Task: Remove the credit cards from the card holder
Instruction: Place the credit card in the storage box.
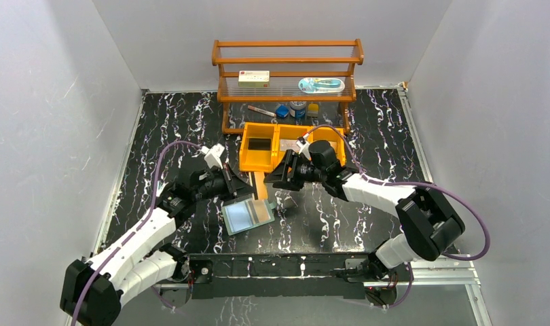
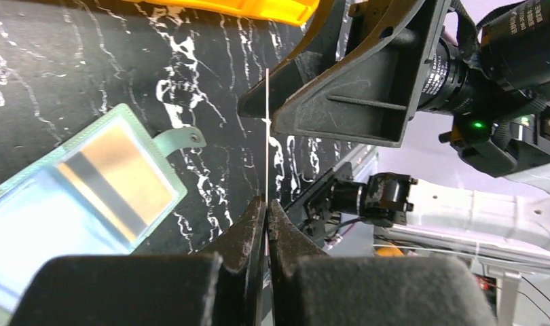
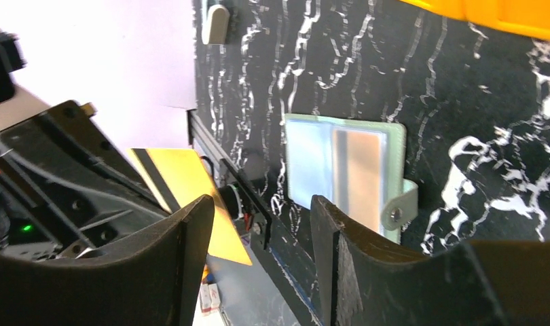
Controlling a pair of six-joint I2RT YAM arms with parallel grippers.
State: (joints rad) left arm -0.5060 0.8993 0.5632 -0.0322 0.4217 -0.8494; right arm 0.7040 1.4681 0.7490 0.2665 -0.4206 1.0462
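Observation:
The sage-green card holder (image 1: 247, 214) lies open on the table between the arms. It also shows in the left wrist view (image 2: 89, 197) and the right wrist view (image 3: 347, 173), with an orange-tan striped card in its pocket. My left gripper (image 1: 248, 187) (image 2: 266, 204) is shut on an orange-tan credit card (image 1: 259, 183), held upright above the table. The card is edge-on in the left wrist view (image 2: 267, 136) and flat in the right wrist view (image 3: 184, 183). My right gripper (image 1: 273, 179) (image 3: 261, 204) is open right beside that card, whose free end reaches towards its jaws.
An orange three-compartment bin (image 1: 279, 146) stands just behind the grippers, with a dark flat card (image 1: 259, 144) in its left compartment. A wooden rack (image 1: 286, 75) at the back holds a white box (image 1: 253, 79) and small items. White walls enclose the table.

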